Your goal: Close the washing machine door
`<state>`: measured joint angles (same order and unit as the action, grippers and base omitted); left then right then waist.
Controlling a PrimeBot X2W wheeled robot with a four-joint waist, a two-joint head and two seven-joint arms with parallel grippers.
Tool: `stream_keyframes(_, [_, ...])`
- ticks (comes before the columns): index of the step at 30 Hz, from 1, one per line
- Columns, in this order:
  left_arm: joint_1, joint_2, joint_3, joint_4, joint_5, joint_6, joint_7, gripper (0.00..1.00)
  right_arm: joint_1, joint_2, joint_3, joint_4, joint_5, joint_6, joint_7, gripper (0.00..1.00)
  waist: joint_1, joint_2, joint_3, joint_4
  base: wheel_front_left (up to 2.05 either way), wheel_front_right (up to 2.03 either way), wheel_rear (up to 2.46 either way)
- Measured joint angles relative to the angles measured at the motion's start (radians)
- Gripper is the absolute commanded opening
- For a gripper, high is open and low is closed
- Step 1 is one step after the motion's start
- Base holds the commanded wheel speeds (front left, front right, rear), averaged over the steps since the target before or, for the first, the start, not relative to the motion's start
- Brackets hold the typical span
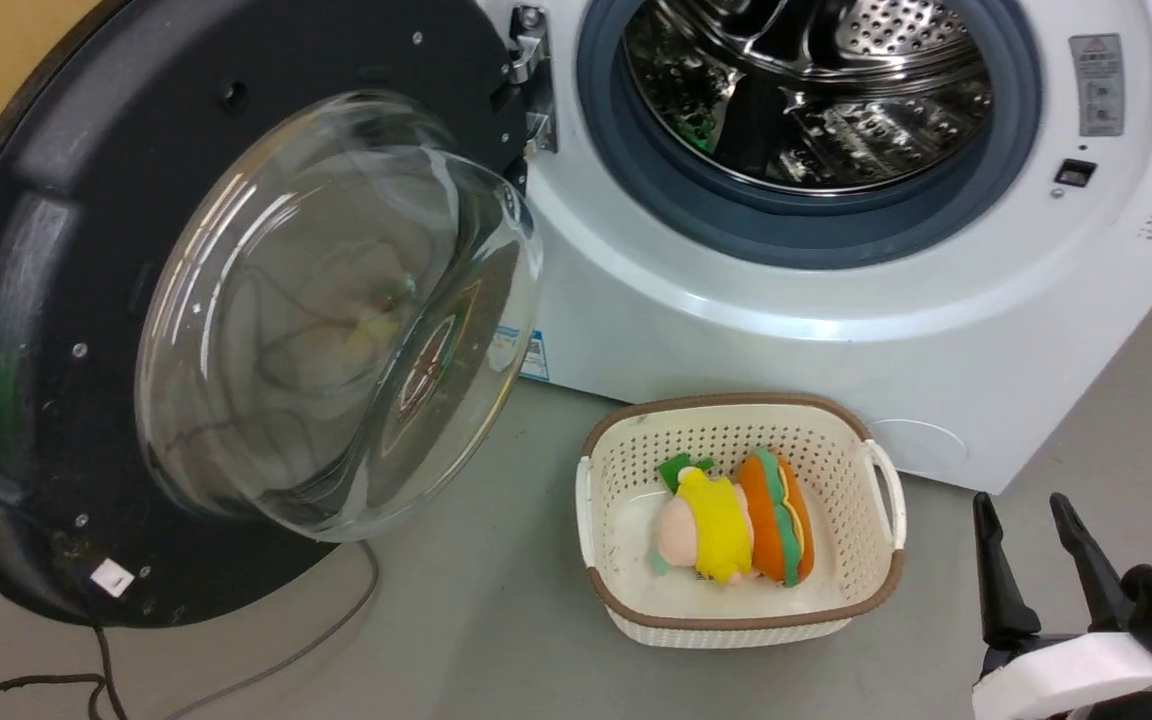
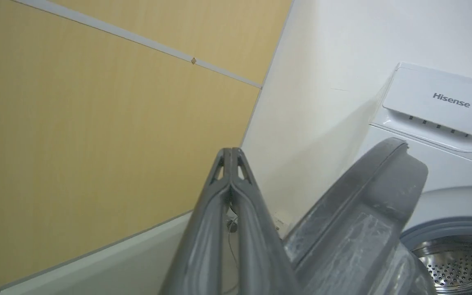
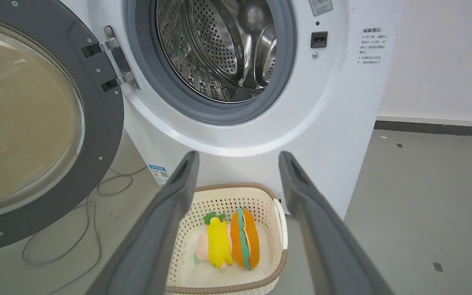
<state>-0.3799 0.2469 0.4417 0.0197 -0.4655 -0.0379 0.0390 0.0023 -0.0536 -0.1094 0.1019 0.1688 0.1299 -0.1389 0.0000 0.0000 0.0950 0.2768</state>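
1. The door [image 1: 316, 320] stands swung wide open and takes up the head view from 7 to 11 o'clock. Its hinge [image 1: 532, 80] is at the door's own 2 o'clock edge, fixed to the machine [image 1: 736, 330]. The drum [image 1: 816, 90] gapes at 1 o'clock.
2. The left gripper [image 2: 231, 157] has its fingers pressed together with nothing between them. In the left wrist view the door's rim [image 2: 363, 205] lies just beside them at 4 o'clock. Whether they touch cannot be told.
3. The right gripper [image 1: 1020, 510] sits at 4 o'clock in the head view with its fingers spread and empty, well apart from the door. It points toward the basket [image 1: 736, 435] and the toys [image 1: 736, 520] in it.
4. The move turns on one relation: the door's free edge is the side far from the hinge, and the left gripper is beside that edge. The left arm is therefore the nearer one. From its fingers the push would likely run toward 3 o'clock, where the drum shows.
5. The door is not yet closed, and the whole swing seems still to do.
6. The basket stands on the floor below the porthole, near the door's sweep. It looks low, but clearance cannot be told, and the closed fingers could slip off the glossy rim.
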Motion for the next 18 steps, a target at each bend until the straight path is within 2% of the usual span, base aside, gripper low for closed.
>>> stream_keyframes(8, [-0.018, 0.028, 0.061, 0.118, -0.17, 0.002, 0.169, 0.0, -0.012, 0.0, -0.011, 0.018, 0.026, 0.0, -0.018, 1.0, 0.0001, 0.0, 0.016, 0.033, 0.0, 0.0, 0.0])
stream_keyframes(14, [-0.017, 0.035, 0.084, 0.168, -0.272, -0.011, 0.285, 0.0, -0.012, 0.0, -0.016, 0.029, 0.037, 0.0, -0.029, 1.0, 0.0001, 0.0, 0.025, 0.048, 0.0, 0.0, 0.0])
stream_keyframes(18, [-0.006, 0.044, 0.096, 0.198, -0.352, -0.035, 0.378, 0.0, -0.012, 0.0, -0.022, 0.04, 0.049, 0.0, -0.04, 1.0, 0.0001, 0.0, 0.03, 0.06, 0.0, 0.0, 0.0])
